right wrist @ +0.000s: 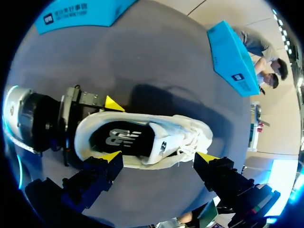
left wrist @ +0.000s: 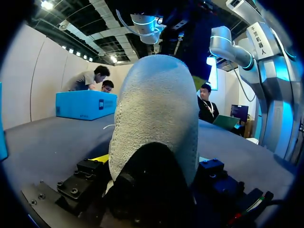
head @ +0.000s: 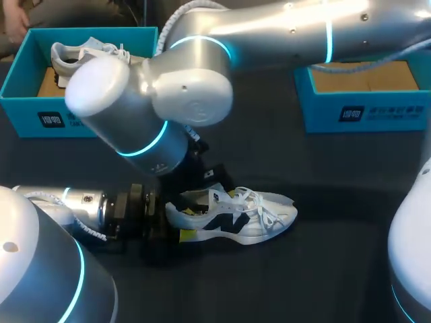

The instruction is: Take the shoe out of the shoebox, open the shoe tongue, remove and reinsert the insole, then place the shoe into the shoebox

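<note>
Your left hand (head: 185, 223) lies low, clamped on the heel of the shoe (head: 259, 219); your right hand (right wrist: 158, 156) hangs above, fingers spread wide.

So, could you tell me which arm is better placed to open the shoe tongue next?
Right, probably. The right gripper hangs open directly above the shoe, facing its tongue and opening, while the left gripper is clamped on the heel, steadying it.

Silver arms (head: 195, 87), cyan rings (head: 145, 147), yellow-tipped pincer (right wrist: 158, 158)

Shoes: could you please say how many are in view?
2: a white-and-black sneaker on the table, heel in the left gripper; a white sneaker in the left teal shoebox. Others may be hidden.
</note>
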